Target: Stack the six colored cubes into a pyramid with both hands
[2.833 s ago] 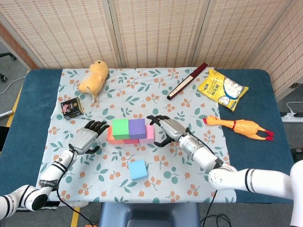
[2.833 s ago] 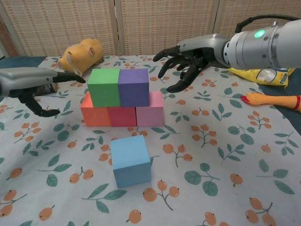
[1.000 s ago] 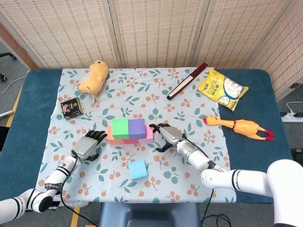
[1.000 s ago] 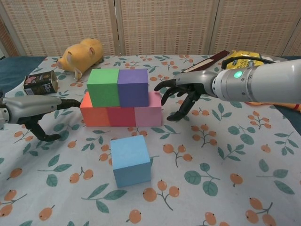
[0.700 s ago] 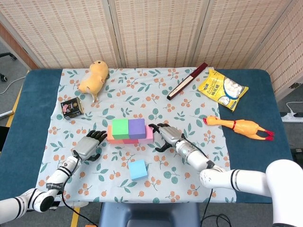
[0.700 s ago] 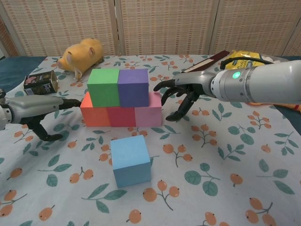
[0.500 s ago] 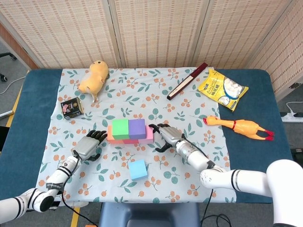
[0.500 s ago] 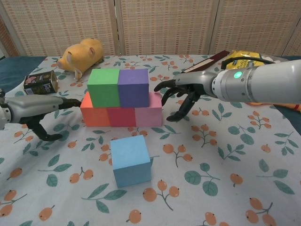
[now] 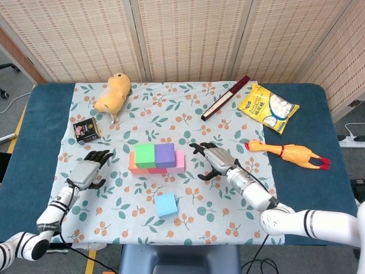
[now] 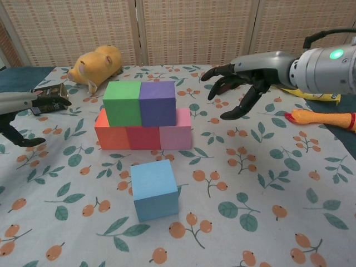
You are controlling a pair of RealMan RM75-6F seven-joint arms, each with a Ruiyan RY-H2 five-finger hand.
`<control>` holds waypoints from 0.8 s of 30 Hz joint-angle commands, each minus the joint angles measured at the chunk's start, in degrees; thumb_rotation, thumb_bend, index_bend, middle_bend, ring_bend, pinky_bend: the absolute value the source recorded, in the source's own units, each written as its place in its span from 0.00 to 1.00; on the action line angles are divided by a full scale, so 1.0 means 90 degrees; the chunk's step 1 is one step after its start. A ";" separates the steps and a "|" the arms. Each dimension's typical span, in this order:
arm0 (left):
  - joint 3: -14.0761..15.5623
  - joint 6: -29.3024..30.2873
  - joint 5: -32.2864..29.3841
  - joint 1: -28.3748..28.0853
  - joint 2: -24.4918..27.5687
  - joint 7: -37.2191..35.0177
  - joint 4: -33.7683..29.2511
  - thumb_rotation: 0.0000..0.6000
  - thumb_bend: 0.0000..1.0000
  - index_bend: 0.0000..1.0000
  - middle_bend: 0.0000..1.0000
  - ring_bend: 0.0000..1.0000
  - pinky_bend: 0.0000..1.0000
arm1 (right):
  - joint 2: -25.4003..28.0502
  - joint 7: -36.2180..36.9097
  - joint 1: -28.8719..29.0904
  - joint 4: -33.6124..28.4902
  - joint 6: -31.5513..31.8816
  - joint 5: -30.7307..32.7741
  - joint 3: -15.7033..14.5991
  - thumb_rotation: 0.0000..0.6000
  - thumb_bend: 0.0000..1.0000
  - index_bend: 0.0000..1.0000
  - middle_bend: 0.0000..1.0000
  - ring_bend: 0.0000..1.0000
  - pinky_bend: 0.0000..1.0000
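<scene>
Left hand (image 9: 88,170) empty, fingers spread, well left of stack. Right hand (image 10: 239,83) empty, fingers apart, right of stack. Between hands: green cube (image 10: 122,103) and purple cube (image 10: 158,103) atop orange-red-pink row (image 10: 144,137). Blue cube (image 10: 154,189) alone, nearer robot than stack.

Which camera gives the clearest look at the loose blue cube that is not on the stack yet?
The chest view: the blue cube sits close and large, showing its top and front faces, in front of the stacked cubes. The head view shows it whole too, but small and from above, near the table's front edge.
</scene>
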 commanded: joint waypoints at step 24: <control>0.0058 0.1194 0.0434 0.1039 0.0665 -0.0867 -0.0590 1.00 0.40 0.02 0.00 0.00 0.02 | -0.0474 -0.1544 -0.0815 -0.1233 0.0708 -0.2347 -0.0653 1.00 0.07 0.00 0.18 0.11 0.45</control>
